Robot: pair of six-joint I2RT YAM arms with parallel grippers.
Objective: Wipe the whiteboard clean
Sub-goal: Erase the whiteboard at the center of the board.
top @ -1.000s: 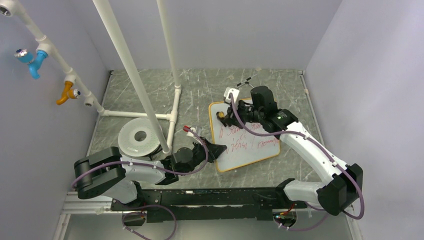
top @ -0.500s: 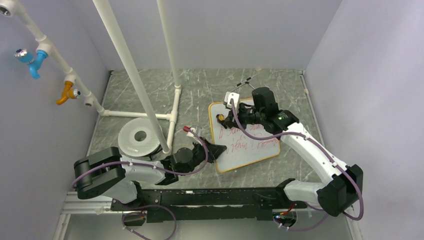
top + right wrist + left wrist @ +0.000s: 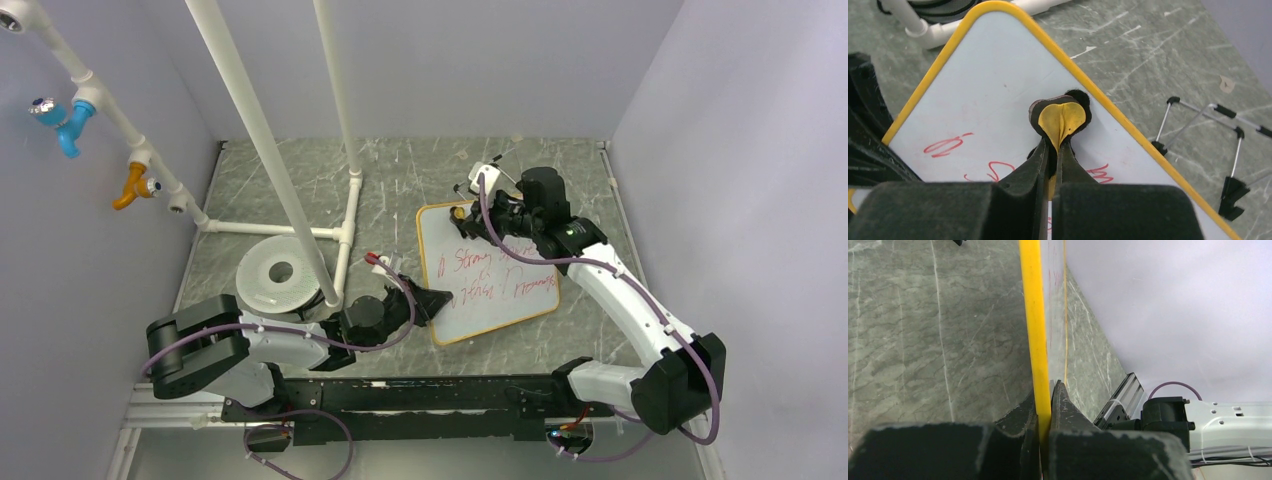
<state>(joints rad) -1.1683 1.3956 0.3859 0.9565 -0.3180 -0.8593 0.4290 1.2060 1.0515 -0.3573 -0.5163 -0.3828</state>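
The right gripper is clamping a folded yellow eraser pad, touching the whiteboard at its far-left corner. The left gripper is pinching the board's near-left frame edge, with the board lying right of the table's centre. Risks: the pad slipping out or riding off the frame, or wiping pressure twisting the board free.

The only writing in view is red handwriting on the whiteboard. It runs in two slanted lines, the upper one just to the near side of the right tool, the lower one starting beside the left tool. It is a loose scrawl and no word can be read with certainty. In the right wrist view, red strokes lie on either side of the yellow pad at that tool's tip, only fragments of letters.
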